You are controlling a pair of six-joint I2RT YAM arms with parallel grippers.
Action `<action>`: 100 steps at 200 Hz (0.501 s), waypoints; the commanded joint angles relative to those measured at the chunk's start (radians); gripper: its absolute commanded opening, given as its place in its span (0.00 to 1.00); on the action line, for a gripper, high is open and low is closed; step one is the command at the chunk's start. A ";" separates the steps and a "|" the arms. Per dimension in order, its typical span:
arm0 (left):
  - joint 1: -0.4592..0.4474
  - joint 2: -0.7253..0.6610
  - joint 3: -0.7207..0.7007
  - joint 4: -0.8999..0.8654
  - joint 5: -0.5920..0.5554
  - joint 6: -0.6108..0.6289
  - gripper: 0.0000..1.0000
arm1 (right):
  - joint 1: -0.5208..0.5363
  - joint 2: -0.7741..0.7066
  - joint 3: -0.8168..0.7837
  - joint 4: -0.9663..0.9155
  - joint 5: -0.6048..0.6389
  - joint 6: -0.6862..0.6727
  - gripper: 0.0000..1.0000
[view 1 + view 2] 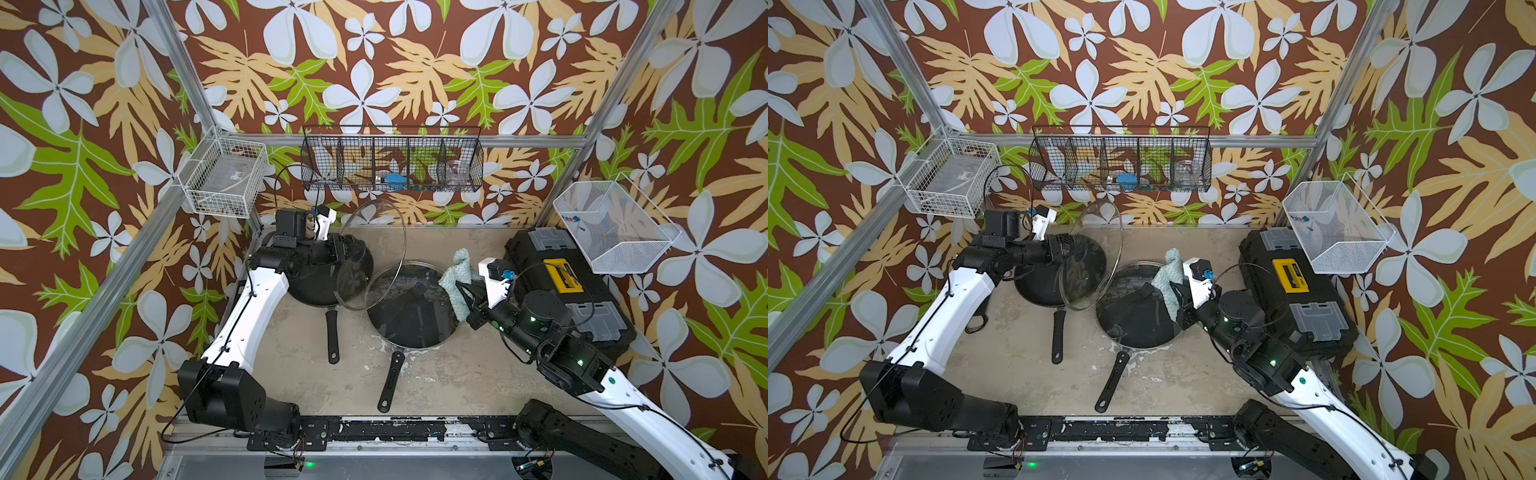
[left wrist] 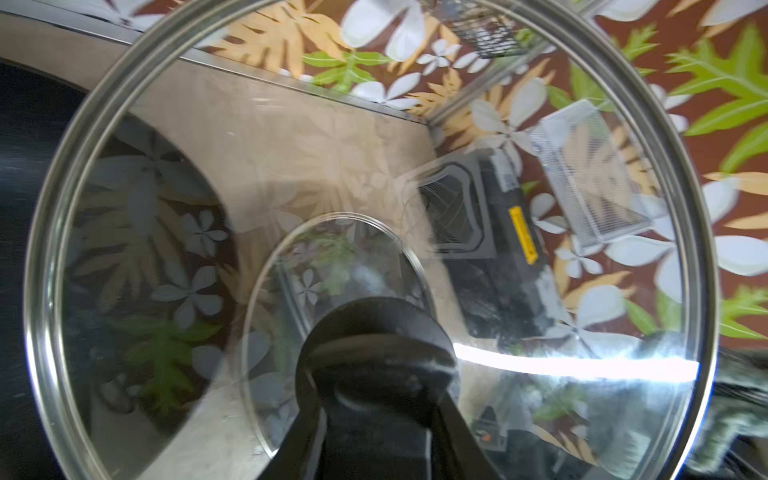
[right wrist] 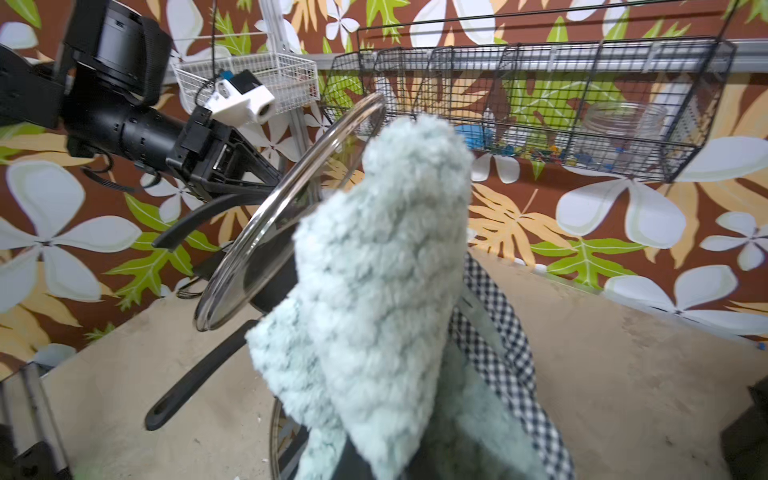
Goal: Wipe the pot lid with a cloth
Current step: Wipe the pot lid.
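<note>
Pre-wipe: clear metal-rimmed glass pot lid [image 1: 373, 249] is gripped by left hand [image 2: 374, 411], fluffy teal cloth [image 1: 456, 272] by right hand [image 1: 464, 291]; contact is judged needed next.

pot lid [image 1: 376, 249] tilted (aloft), cloth [image 1: 455, 286] bunched

Scuffed beige tabletop [image 1: 286, 374], kinda flaky in spots. Black frying pan [image 1: 309, 286] and a lidded frying pan [image 1: 392, 374] sit side by side on it, black toolbox [image 1: 540, 257] over at the right.
</note>
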 commanded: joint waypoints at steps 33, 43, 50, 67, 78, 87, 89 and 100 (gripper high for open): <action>-0.015 -0.075 -0.171 0.660 0.382 -0.439 0.00 | -0.031 0.034 -0.007 0.313 -0.312 0.150 0.00; -0.021 -0.090 -0.211 0.777 0.398 -0.530 0.00 | -0.031 0.047 -0.001 0.348 -0.345 0.165 0.00; -0.026 -0.098 -0.232 0.843 0.408 -0.587 0.00 | -0.031 0.057 0.004 0.370 -0.371 0.173 0.00; -0.043 -0.108 -0.267 0.955 0.421 -0.680 0.00 | -0.031 0.085 0.024 0.407 -0.432 0.187 0.00; -0.064 -0.112 -0.279 1.003 0.423 -0.719 0.00 | -0.030 0.104 0.042 0.424 -0.476 0.192 0.00; -0.084 -0.112 -0.287 1.049 0.424 -0.755 0.00 | -0.029 0.122 0.055 0.439 -0.502 0.199 0.00; -0.088 -0.111 -0.289 1.059 0.424 -0.764 0.00 | -0.028 0.125 0.058 0.445 -0.507 0.203 0.00; -0.104 -0.107 -0.299 1.123 0.424 -0.814 0.00 | -0.022 0.141 0.072 0.467 -0.529 0.206 0.00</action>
